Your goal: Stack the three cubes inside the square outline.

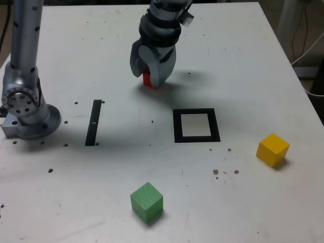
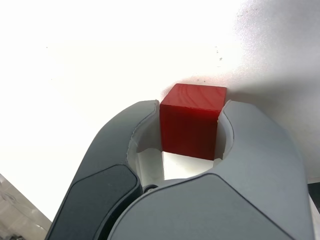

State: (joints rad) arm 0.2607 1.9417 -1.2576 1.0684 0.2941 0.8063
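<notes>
The fingers (image 2: 265, 135) are clamped on the red cube (image 2: 192, 122), one on each side, in the middle of the wrist view; in the exterior view the pair sits at the upper centre, over the worktop (image 1: 238, 45). The grip looks fairly square, but one top face shows a slant towards the camera, so a straight, slow lift would suit best, with the pressure held even so that the cube does not turn between the tips. Raise it well clear before travelling, then bring it over the black square outline (image 1: 216, 125), right of centre in the exterior view, and line its edges up with the frame before lowering. As the likely base of the stack, it should land flat and central on the white; any skew here would be passed up to the next two. Let go only once it bears on the surface, and back off straight up.

Farther out, the green cube (image 1: 147, 202) lies at the lower centre and the yellow cube (image 1: 273, 150) at the lower right, both turned at an angle to the outline, so each would want the fingers turned to match its faces.

In the exterior view the fingers hide most of the red cube, and whether its underside touches the worktop cannot be told from either view. Glare washes out much of the surface in the wrist view.
</notes>
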